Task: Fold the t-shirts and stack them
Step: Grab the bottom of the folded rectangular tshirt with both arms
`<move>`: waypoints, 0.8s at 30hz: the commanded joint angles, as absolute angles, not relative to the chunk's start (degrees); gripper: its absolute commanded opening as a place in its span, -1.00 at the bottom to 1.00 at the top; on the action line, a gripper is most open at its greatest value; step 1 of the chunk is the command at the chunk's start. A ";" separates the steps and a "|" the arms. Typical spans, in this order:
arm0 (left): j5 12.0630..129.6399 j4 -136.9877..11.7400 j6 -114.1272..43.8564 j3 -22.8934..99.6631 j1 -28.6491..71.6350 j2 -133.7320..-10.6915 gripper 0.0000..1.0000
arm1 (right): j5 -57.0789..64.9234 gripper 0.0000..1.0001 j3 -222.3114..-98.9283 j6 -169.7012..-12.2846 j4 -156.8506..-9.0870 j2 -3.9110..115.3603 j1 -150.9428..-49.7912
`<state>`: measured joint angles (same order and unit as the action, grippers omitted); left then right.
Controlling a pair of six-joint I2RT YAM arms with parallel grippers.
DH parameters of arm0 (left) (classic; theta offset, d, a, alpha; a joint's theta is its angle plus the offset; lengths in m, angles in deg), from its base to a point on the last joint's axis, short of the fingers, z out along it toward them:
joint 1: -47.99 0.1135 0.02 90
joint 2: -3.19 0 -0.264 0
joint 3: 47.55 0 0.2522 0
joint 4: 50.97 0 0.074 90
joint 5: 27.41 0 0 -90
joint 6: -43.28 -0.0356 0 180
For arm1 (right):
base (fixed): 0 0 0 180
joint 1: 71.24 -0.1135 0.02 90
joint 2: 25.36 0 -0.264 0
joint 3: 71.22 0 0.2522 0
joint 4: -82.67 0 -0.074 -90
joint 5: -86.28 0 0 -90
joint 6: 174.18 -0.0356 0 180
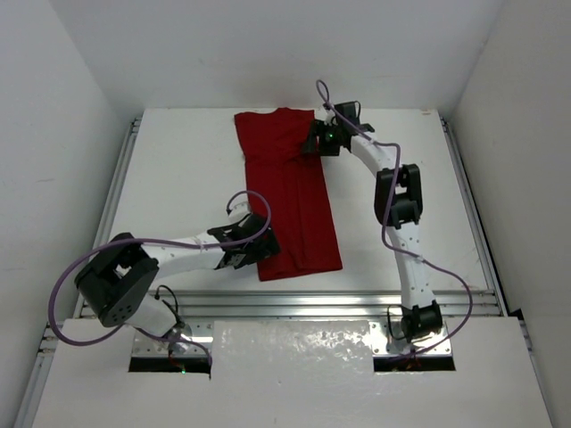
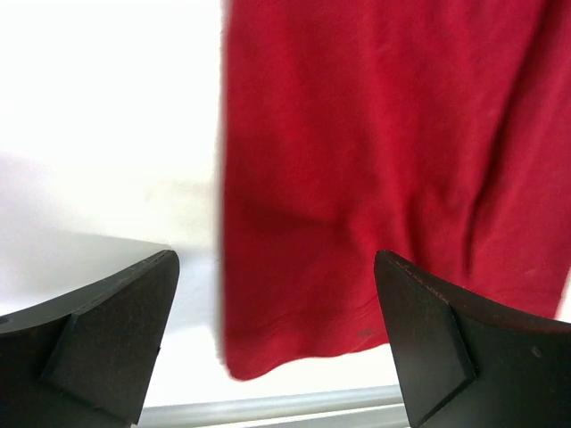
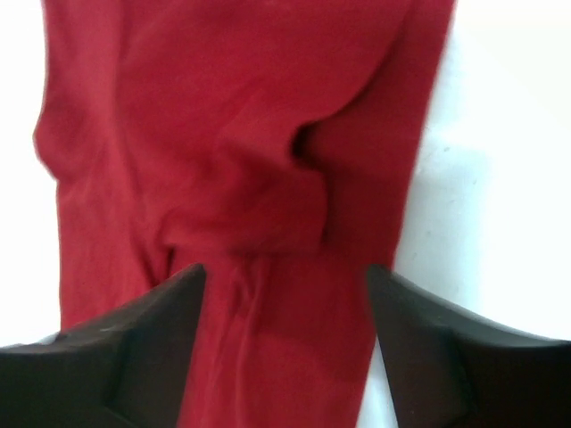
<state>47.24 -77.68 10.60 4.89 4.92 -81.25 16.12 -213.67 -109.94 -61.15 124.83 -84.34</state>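
A dark red t-shirt (image 1: 290, 192) lies folded into a long strip on the white table, running from the far edge toward the near edge. My left gripper (image 1: 252, 248) is open, hovering over the strip's near left corner (image 2: 268, 348). My right gripper (image 1: 314, 138) is open above the far right part of the shirt, where the cloth is bunched in a wrinkle (image 3: 268, 205). Neither gripper holds cloth.
The white table (image 1: 178, 178) is framed by metal rails (image 1: 294, 303) at the near edge and sides. White walls enclose the left, right and back. Bare table shows left of the shirt (image 2: 107, 134) and right of it (image 3: 500, 178).
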 commanded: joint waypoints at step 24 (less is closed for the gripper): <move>58.99 -67.45 10.59 -14.71 -2.45 -74.77 -0.78 | 19.23 0.23 -116.02 -118.01 -79.79 54.71 -87.66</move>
<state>57.16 -61.72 9.49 -11.41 -0.89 -72.97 19.59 -116.30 -116.36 -73.24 57.67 -85.87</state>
